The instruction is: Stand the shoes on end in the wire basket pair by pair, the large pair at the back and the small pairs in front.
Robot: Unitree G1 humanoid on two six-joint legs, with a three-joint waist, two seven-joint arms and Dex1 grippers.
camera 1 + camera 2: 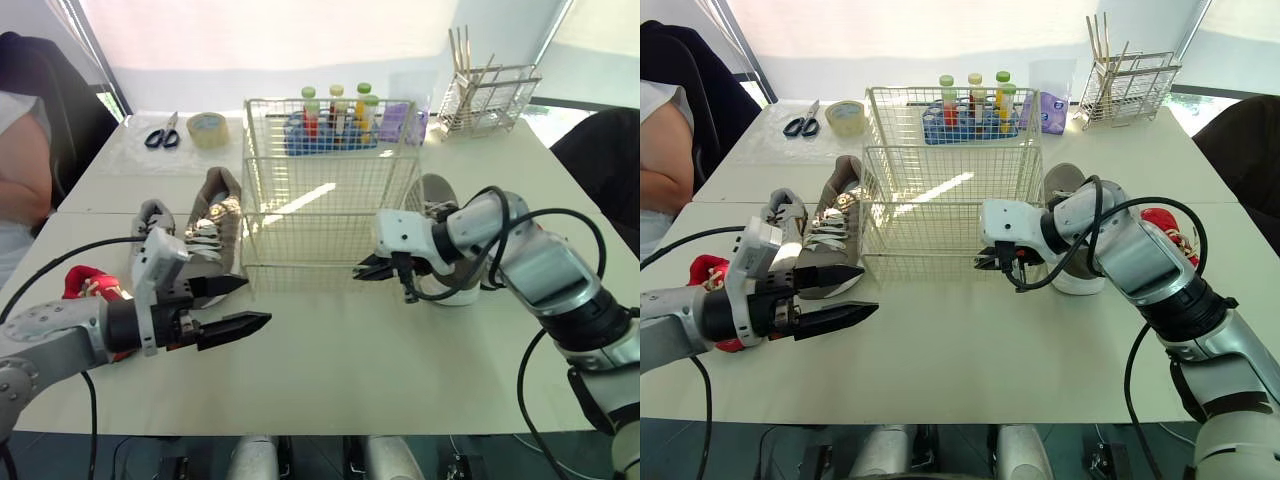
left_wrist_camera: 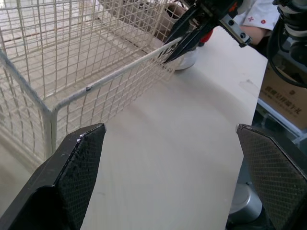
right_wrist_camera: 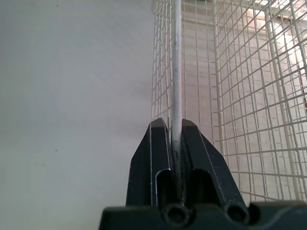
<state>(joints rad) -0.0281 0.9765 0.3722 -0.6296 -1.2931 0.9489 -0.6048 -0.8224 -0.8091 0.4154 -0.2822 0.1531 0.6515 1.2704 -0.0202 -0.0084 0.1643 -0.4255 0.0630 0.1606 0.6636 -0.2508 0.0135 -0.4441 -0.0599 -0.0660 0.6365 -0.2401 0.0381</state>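
Note:
The empty wire basket [image 1: 310, 160] stands mid-table. My right gripper [image 1: 365, 270] is shut on the thick top rim wire near the basket's front right corner; the right wrist view shows both fingers [image 3: 196, 143] clamped on that wire. My left gripper [image 1: 250, 303] hangs open with nothing in it, in front of the basket's left corner. A large grey-brown sneaker and a small grey shoe [image 1: 150, 225] lie left of the basket. A small red shoe lies at the far left. A grey-white shoe [image 1: 440, 195] lies behind my right arm, and a red shoe [image 1: 1165, 225] beyond it.
Behind the basket are a blue tray of bottles [image 1: 335, 120], a purple packet [image 1: 395, 120], a tape roll [image 1: 207, 128], scissors [image 1: 162, 133] and a wire rack of sticks [image 1: 487, 95]. A person [image 1: 20, 170] sits at the table's left edge.

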